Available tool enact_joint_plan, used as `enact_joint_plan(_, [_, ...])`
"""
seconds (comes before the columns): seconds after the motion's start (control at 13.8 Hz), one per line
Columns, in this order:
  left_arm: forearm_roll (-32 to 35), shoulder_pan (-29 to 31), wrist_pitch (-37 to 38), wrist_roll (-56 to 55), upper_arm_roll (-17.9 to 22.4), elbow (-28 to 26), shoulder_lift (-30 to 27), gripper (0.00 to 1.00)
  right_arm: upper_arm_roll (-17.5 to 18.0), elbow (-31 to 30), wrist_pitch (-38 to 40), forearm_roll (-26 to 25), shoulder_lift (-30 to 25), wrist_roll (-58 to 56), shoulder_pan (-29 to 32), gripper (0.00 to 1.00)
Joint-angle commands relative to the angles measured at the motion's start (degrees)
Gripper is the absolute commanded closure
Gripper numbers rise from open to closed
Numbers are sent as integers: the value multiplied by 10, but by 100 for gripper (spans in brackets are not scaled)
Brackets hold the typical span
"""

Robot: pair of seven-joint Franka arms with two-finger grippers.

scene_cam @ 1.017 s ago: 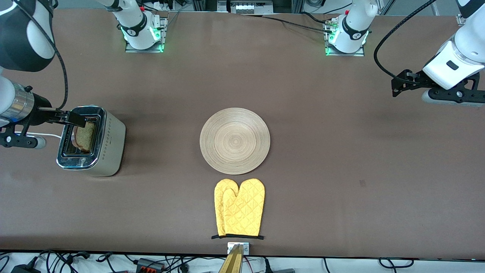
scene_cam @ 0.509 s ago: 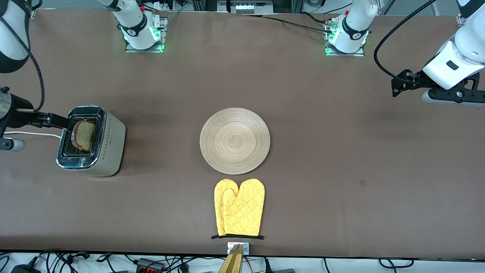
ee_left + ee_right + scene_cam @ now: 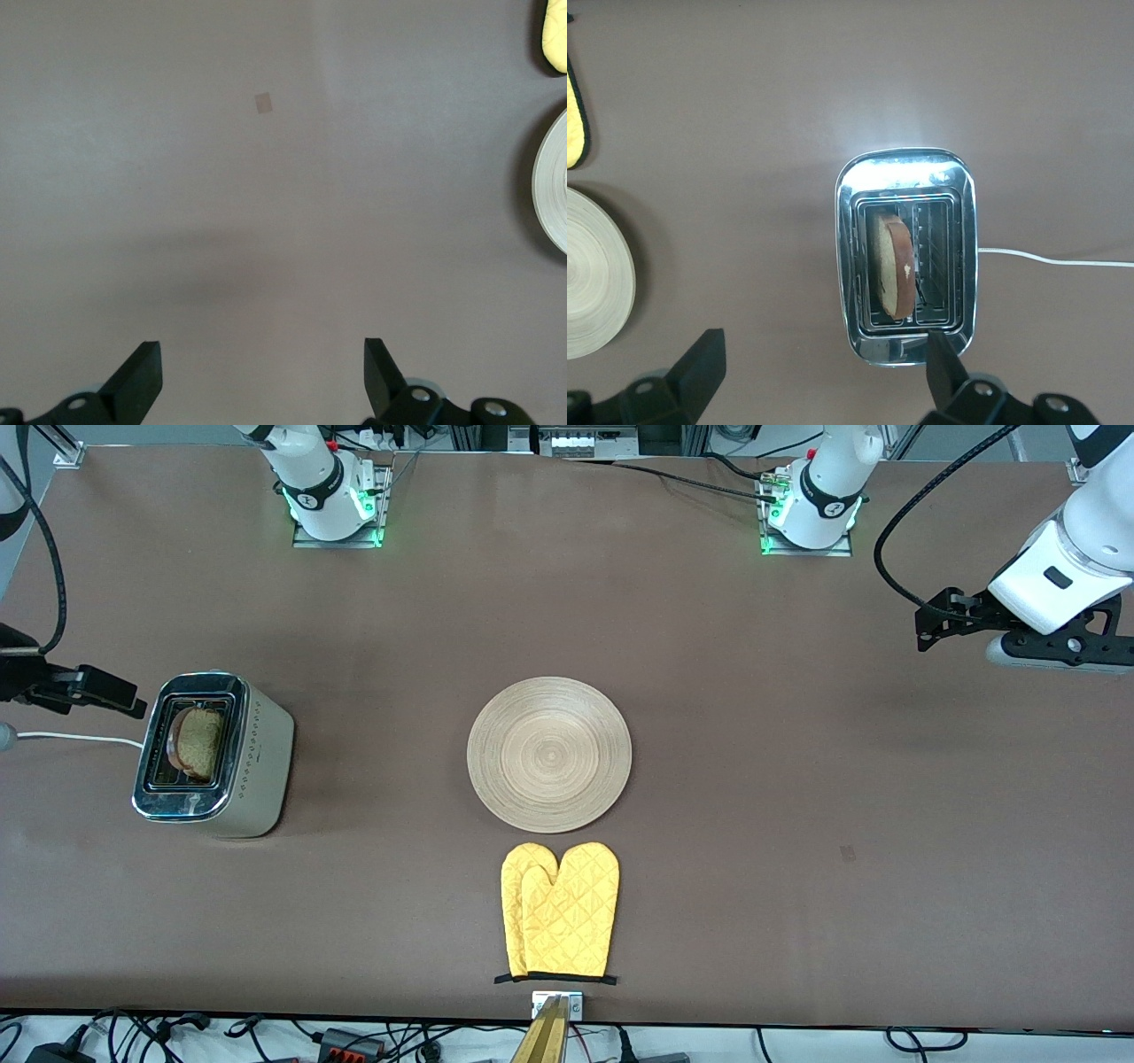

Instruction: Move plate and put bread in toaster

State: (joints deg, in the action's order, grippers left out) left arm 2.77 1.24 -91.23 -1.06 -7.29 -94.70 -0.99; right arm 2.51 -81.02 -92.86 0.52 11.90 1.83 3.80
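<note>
The toaster (image 3: 261, 757) stands toward the right arm's end of the table, with a chrome top and cream sides. The bread (image 3: 197, 742) stands in one of its slots and leans a little. The right wrist view shows the same toaster (image 3: 908, 173) and bread (image 3: 893, 266) from above. My right gripper (image 3: 131, 701) is open and empty, just off the toaster's edge, apart from the bread (image 3: 826, 341). The wooden plate (image 3: 549, 755) lies at the table's middle. My left gripper (image 3: 928, 631) waits open and empty over bare table at the left arm's end (image 3: 262, 347).
A pair of yellow oven mitts (image 3: 560, 908) lies nearer to the front camera than the plate. The toaster's white cord (image 3: 80, 737) runs off toward the right arm's end. The plate's rim (image 3: 551, 190) and a mitt tip (image 3: 556, 35) show in the left wrist view.
My right gripper has drawn back from the toaster's top toward the right arm's end of the table. The bread stays in the slot. The left arm has not moved.
</note>
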Motion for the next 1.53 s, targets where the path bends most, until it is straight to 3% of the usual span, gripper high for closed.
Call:
enact_joint_plan(0.0, [-5,1,6,-4,-2,14,6,0,14,-145,-58,-22,-100,-10,9,0])
enact_joint_plan(0.15, [-5,1,6,-4,-2,14,6,0,14,-164,-62,-23,-115,-11,9,0])
enact_joint_plan(1.45, [-5,0,7,-4,-2,14,6,0,7,-137,-29,-19,-100,-13,0,0])
